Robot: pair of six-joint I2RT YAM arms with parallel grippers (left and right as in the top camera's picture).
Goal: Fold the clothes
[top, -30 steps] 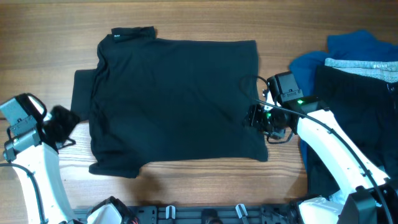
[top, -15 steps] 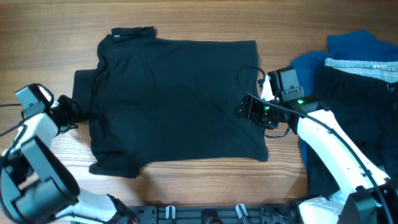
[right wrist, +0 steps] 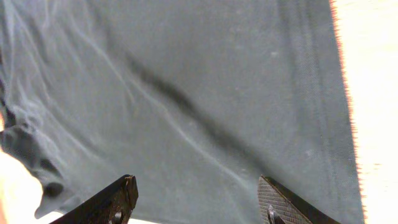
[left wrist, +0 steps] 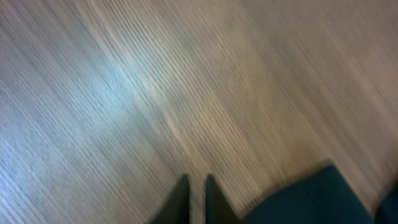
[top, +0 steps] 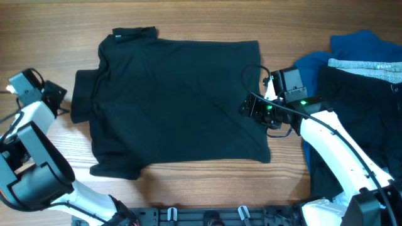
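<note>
The black shirt (top: 176, 100) lies flat on the wooden table, collar and a small white neck label (top: 118, 36) at the far left, one sleeve sticking out to the left. My left gripper (top: 58, 94) hovers over bare wood just left of that sleeve. In the blurred left wrist view its fingers (left wrist: 198, 188) are close together and hold nothing, with dark fabric (left wrist: 311, 199) at the lower right. My right gripper (top: 247, 108) sits over the shirt's right edge. In the right wrist view it (right wrist: 196, 196) is open wide above the fabric (right wrist: 205, 93).
A bright blue garment (top: 352, 50) and a black garment with a grey waistband (top: 364, 66) lie piled at the right edge, beside my right arm. Bare wood (top: 207, 19) shows behind the shirt and along the front edge.
My left gripper came down while moving toward the far side and a little left, ending beside the sleeve's edge. My right gripper shifted a little left onto the shirt. The shirt looks unchanged.
</note>
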